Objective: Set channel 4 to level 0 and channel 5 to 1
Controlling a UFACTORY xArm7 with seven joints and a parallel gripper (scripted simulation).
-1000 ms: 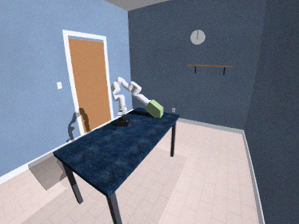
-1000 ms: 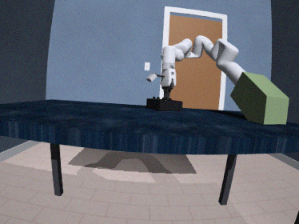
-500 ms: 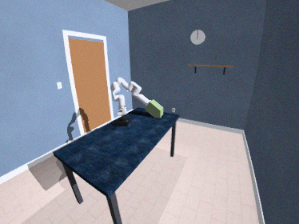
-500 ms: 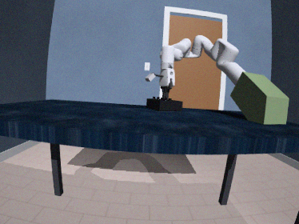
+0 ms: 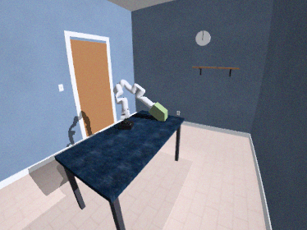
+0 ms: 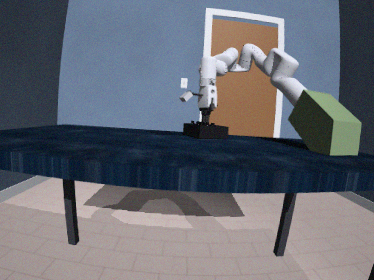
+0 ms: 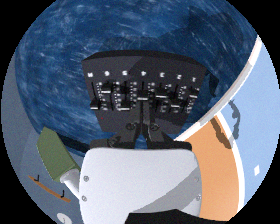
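Note:
The lighting desk is a small black box with a row of several faders. It stands on the dark blue table, near the far end by the door, and also shows in the top view and the exterior view. My gripper is shut with nothing between the fingers. Its tips stand right over the near ends of the middle faders, touching or almost touching a cap there. In the exterior view the gripper points straight down onto the desk. The fader levels are too small to read.
A green block that is part of the arm's base sits at the table's far right corner, also seen in the top view. An orange door stands behind the table. The table edge runs close behind the desk.

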